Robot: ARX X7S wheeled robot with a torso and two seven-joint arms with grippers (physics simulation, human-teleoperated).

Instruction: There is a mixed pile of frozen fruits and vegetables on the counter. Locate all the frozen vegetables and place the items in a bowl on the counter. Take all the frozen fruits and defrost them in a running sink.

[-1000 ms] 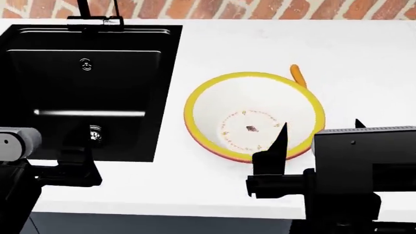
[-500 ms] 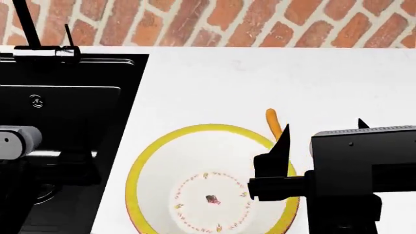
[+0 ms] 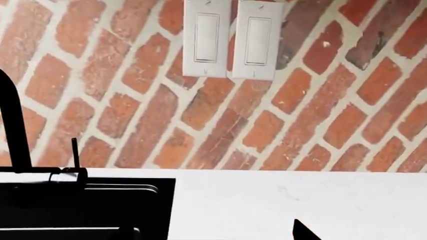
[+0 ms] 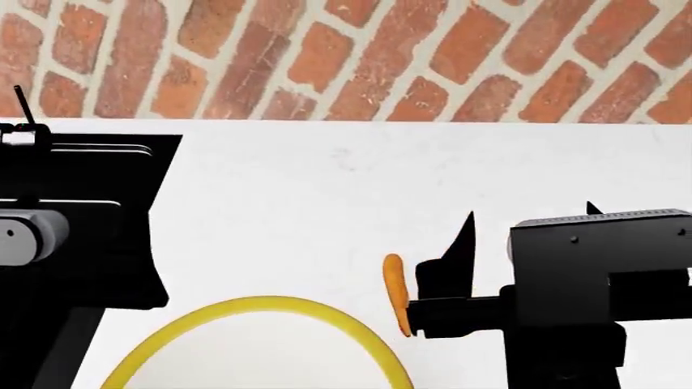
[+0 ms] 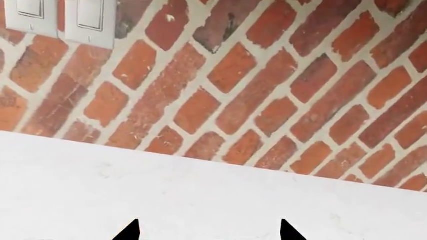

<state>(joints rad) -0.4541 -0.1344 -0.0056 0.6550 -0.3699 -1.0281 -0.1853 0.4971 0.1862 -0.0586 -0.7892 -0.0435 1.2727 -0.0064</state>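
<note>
Only the far yellow rim of the bowl (image 4: 259, 300) shows, at the head view's bottom edge. A small orange tapered vegetable (image 4: 395, 292) lies on the white counter (image 4: 324, 194) just past that rim. My right gripper (image 4: 530, 214) hovers open right beside it, and the right wrist view shows the right gripper (image 5: 209, 230) empty over bare counter. The black sink (image 4: 87, 178) is at the left. My left gripper (image 3: 213, 232) is open at the sink's (image 3: 80, 205) near corner, with both fingertips (image 3: 301, 232) showing. The eggplant and the frozen fruits are out of view.
A red brick wall (image 4: 357, 57) backs the counter. The black faucet (image 3: 15, 125) rises behind the sink. Two white wall switches (image 3: 230, 39) sit on the bricks above the counter.
The head view has tilted up and swung right: bowl, sink and orange piece slid down and left in it, and more brick wall shows. Both arms keep their place in the view.
</note>
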